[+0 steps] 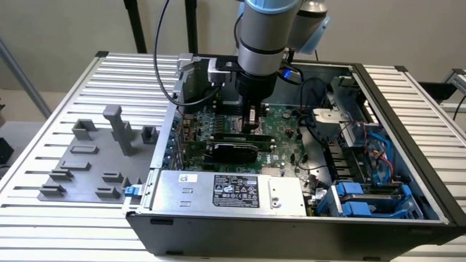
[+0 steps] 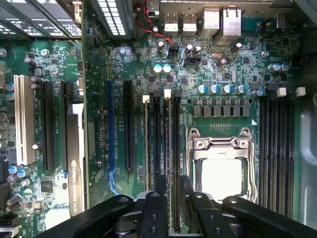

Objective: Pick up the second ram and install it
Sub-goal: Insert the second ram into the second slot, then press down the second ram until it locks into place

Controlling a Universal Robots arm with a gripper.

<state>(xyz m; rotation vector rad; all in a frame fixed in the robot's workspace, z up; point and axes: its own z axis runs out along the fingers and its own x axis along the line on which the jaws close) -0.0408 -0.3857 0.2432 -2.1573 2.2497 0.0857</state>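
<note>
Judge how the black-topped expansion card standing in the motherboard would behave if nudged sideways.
The expansion card looks like a stiff board under a black cover, so it probably would not flex much. It stands on edge in the motherboard, so a side push would likely lever on its slot rather than slide it. That suggests treating it as fragile.

An open computer case [image 1: 407,109] sits on a slatted table [image 1: 43,218]; a grey fixture plate [image 1: 95,158] lies at the exterior view's left, a silver power supply [image 1: 229,191] by blue drive bays [image 1: 364,199]
</note>
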